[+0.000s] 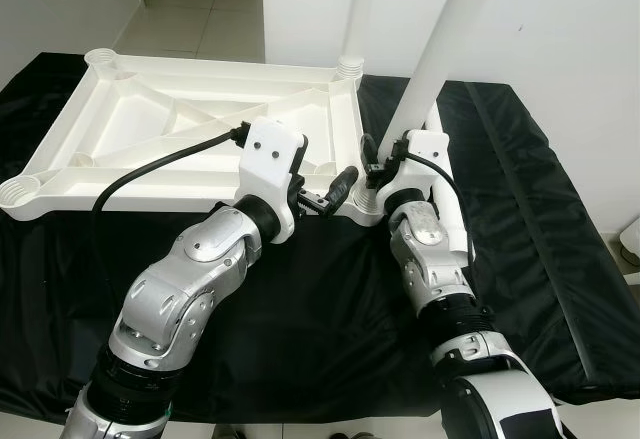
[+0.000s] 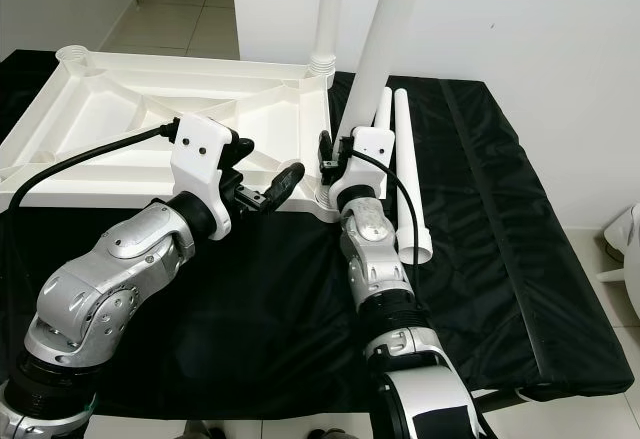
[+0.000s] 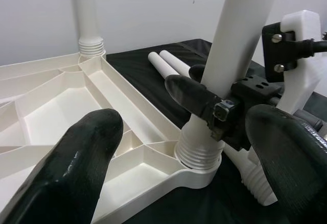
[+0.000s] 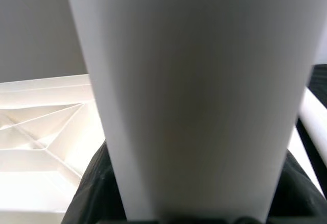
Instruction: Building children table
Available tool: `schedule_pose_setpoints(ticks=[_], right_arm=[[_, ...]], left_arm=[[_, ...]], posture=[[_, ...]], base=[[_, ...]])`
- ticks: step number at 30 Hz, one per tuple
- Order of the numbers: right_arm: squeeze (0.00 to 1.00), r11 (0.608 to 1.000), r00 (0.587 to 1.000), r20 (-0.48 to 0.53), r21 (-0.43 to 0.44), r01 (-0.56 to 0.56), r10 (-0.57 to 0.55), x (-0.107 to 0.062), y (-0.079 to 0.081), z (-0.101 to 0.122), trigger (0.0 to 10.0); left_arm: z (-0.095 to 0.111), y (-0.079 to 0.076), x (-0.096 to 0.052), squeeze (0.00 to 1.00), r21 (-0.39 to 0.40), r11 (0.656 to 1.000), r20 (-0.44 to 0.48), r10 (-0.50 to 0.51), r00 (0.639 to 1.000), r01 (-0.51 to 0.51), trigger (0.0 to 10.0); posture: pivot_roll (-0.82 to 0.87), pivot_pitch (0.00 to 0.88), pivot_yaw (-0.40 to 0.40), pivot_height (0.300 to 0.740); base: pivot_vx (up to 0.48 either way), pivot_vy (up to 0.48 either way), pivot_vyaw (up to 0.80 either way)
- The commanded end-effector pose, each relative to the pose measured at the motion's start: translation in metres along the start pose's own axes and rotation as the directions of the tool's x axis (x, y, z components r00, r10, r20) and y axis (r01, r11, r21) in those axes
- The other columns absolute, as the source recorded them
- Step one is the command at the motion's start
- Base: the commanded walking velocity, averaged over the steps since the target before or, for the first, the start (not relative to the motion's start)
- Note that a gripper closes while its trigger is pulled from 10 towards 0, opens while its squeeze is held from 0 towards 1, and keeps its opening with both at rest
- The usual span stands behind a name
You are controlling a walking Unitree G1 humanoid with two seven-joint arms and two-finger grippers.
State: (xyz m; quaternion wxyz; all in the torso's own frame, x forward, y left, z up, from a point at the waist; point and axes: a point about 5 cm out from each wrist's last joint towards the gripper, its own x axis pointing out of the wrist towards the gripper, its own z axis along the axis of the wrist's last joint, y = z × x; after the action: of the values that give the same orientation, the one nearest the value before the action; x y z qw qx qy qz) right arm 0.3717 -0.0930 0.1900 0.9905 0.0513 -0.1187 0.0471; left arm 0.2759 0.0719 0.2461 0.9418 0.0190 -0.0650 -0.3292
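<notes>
Tabletop: the white plastic tabletop [image 1: 190, 124] lies underside up, ribs showing, across the upper left of the left eye view, on a surface [image 1: 300, 299] covered in black cloth.
Far leg: one white leg [image 2: 328, 9] already stands in the far right corner socket, at top centre of the right eye view; we judge it fitted.
Leg in hand: a second leg [image 1: 440, 49] rises from the near right corner socket [image 3: 196, 160], leaning a little to the right; its threaded foot sits in the socket, but we cannot tell whether it is screwed fully home.
Right gripper: our right gripper [image 1: 378, 171] is at that leg just above the socket, centre of the frame; the jaws are clamped on the leg, which runs between the pads in the right wrist view.
Left gripper: our left gripper [image 1: 335, 191] hovers just left of the same corner, over the tabletop's near edge; its jaws are apart and hold nothing.
Spare legs: two loose legs [image 2: 405, 169] lie side by side on the cloth, right of the tabletop.
Empty sockets: the two left corner sockets [image 1: 20, 194] stand bare.
Progress: we judge the job near halfway, with one leg in, one being seated, and two left before the table is turned upright.
</notes>
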Motion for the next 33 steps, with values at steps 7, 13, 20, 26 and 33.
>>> schedule_pose_setpoints(ticks=[7,13,20,26,33], right_arm=[[0.00,0.986,0.971,-0.174,-0.017,0.166,-0.167,-0.0135,-0.0037,-0.0362,10.0],[0.00,0.964,0.948,-0.180,-0.016,0.266,-0.265,-0.0165,-0.0061,-0.0382,10.0],[0.00,0.936,0.921,-0.171,-0.032,0.350,-0.350,-0.0182,-0.0052,-0.0370,10.0],[0.00,0.924,0.911,-0.156,-0.042,0.381,-0.383,-0.0196,-0.0069,-0.0361,10.0],[0.00,0.943,0.937,-0.100,-0.041,0.331,-0.334,-0.0182,-0.0048,-0.0302,10.0]], left_arm=[[0.0036,-0.0049,0.0006,0.00,0.004,0.998,0.008,-0.067,0.998,0.067,10.0],[0.0036,-0.0043,0.0009,0.00,0.004,0.998,0.009,-0.066,0.998,0.066,10.0],[0.0042,-0.0047,0.0020,0.00,0.004,0.997,0.013,-0.071,0.997,0.071,10.0],[0.0040,-0.0047,0.0017,0.00,0.003,0.998,0.012,-0.070,0.997,0.070,10.0],[0.0032,-0.0062,0.0017,0.00,0.003,0.997,0.011,-0.073,0.997,0.073,10.0]], posture=[[0.03,0.131,-0.042,0.740],[0.03,0.125,-0.041,0.740],[0.03,0.123,-0.040,0.740],[0.03,0.124,-0.041,0.740],[0.03,0.117,-0.043,0.740]], base=[[0.000,0.000,0.00],[0.000,0.000,0.00],[0.000,0.000,0.00],[0.000,0.000,0.00],[0.000,0.000,0.00]])
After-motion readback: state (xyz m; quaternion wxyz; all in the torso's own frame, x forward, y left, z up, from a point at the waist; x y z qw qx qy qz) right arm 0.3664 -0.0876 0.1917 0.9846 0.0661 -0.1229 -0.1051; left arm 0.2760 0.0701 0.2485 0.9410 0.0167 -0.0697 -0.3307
